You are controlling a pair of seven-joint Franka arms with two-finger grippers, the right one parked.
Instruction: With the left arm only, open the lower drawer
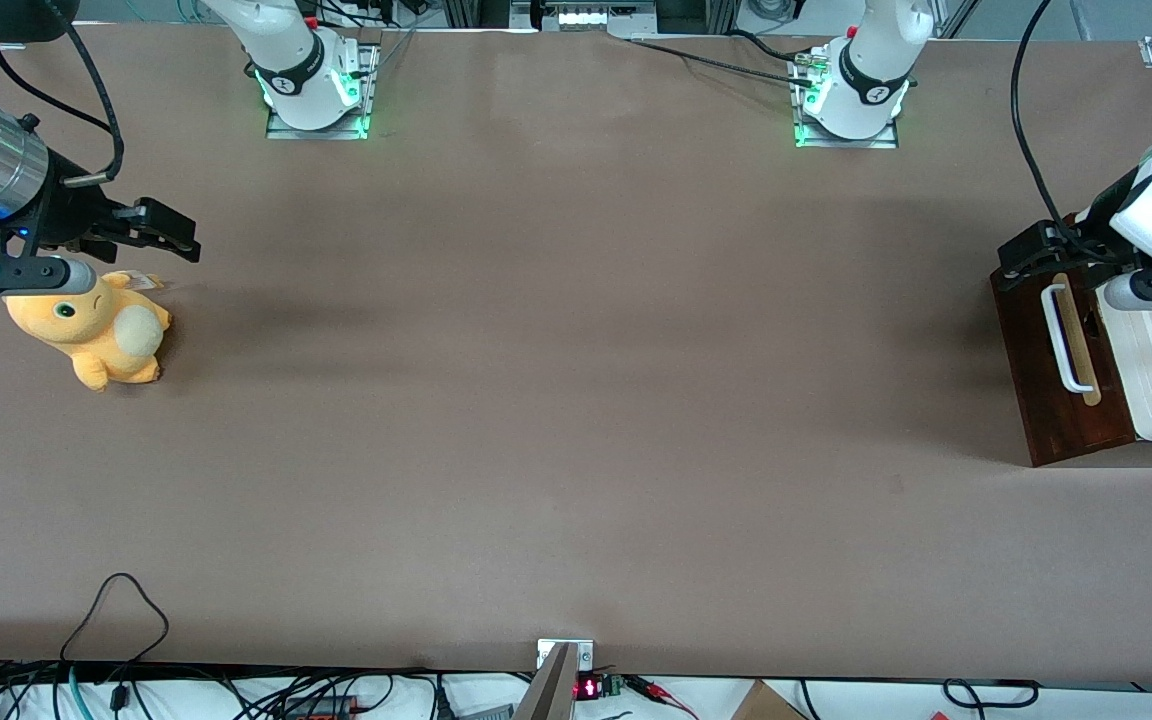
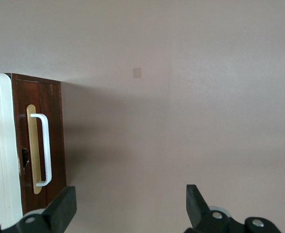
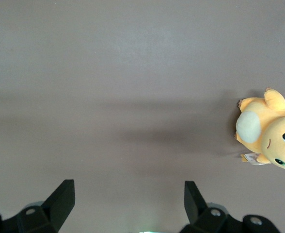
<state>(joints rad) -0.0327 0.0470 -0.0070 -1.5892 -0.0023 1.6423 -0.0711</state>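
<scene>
Fingers spread wide, my gripper [image 2: 130, 208] hangs above the lower drawer [image 1: 1056, 385], whose handle [image 2: 43, 149] runs near-to-far beside one fingertip.

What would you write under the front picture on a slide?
Left arm's gripper, fingers open, hovers above the closed lower drawer and its white handle; an orange plush toy lies toward the parked arm's end.

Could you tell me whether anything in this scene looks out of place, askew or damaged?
One small flaw: the dark brown wooden lower drawer front has a dark notch beside the pale wood strip under its white bar handle. The open black two-finger gripper hangs above the table beside the drawer front. An orange plush toy lies on its side near the parked arm.
</scene>
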